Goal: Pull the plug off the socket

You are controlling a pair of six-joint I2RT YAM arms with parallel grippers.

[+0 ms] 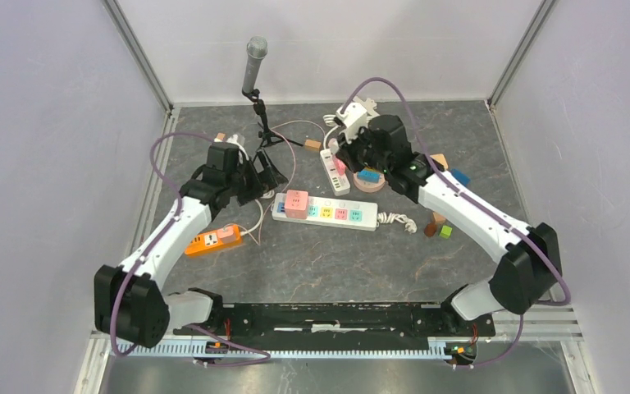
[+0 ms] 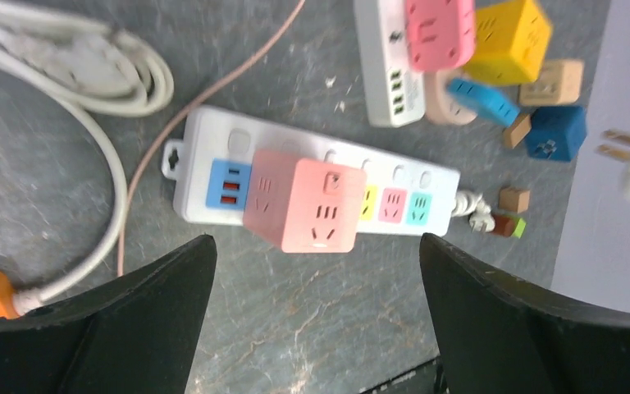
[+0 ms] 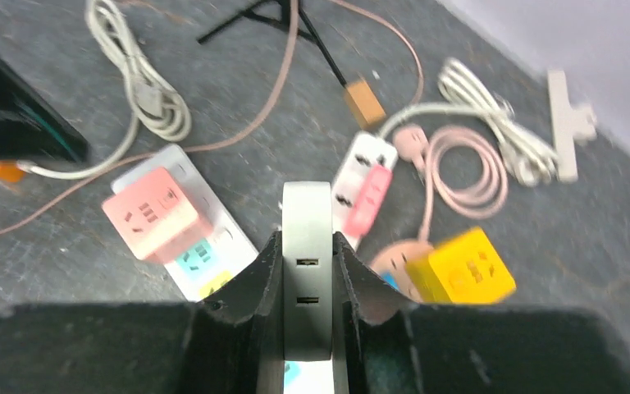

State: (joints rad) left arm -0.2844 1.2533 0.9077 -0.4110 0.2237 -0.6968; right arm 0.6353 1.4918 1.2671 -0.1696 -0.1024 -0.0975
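My right gripper (image 1: 353, 131) is shut on a white USB plug (image 1: 359, 111) and holds it in the air at the back of the table. In the right wrist view the plug (image 3: 307, 263) is clamped between the fingers (image 3: 254, 279). Its bare prongs show at the edge of the left wrist view (image 2: 623, 146), clear of any socket. The long white power strip (image 1: 325, 213) with coloured sockets lies mid-table, with a pink cube adapter (image 1: 296, 203) plugged into it. My left gripper (image 1: 267, 176) is open and empty, hovering by the strip's left end (image 2: 205, 131).
A microphone on a stand (image 1: 254, 61) is at the back. An orange power strip (image 1: 212, 240) lies on the left. A short white strip (image 1: 334, 171), a yellow cube adapter (image 3: 462, 267), blue cubes, small blocks (image 1: 439, 226) and coiled cables (image 2: 90, 66) are scattered around.
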